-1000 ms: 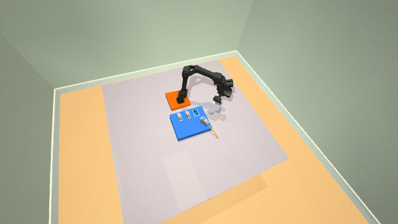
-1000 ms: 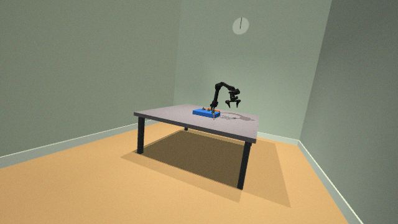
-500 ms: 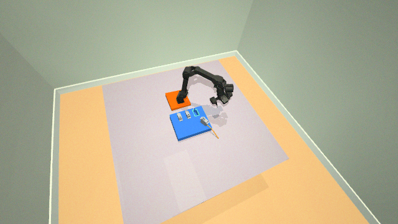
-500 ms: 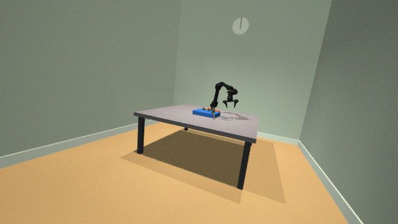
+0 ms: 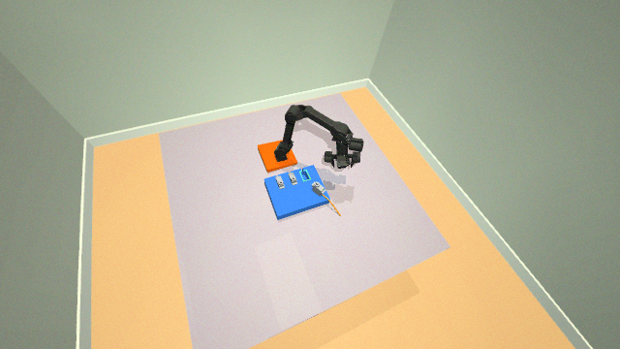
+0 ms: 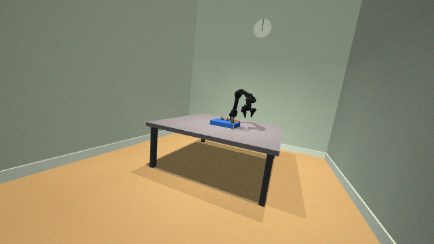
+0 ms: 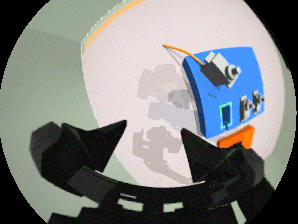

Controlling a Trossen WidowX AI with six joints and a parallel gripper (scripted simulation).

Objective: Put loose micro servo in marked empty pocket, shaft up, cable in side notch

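Note:
The loose micro servo (image 5: 318, 188) (image 6: 232, 120) (image 7: 217, 70) is grey and lies tilted on the blue deck (image 5: 295, 204) (image 6: 224, 125) (image 7: 250, 75), near the deck's edge. Its orange cable (image 5: 331, 206) (image 6: 233, 126) (image 7: 182, 50) runs out over that edge. The marked pocket (image 5: 305, 175) (image 7: 226, 115) has a cyan outline and is empty. My gripper (image 5: 342, 165) (image 6: 248, 116) (image 7: 154, 126) is open and empty. It hangs above the table, beside the deck on the side of the pocket and loose servo. How the loose servo touches the deck is too small to tell.
Two grey servos (image 5: 280, 182) (image 5: 293, 178) (image 7: 245, 108) (image 7: 257, 102) sit in a row beside the pocket and stick up from the deck. The orange plate (image 5: 268, 157) (image 7: 235, 136) under the arm's base lies close behind the deck.

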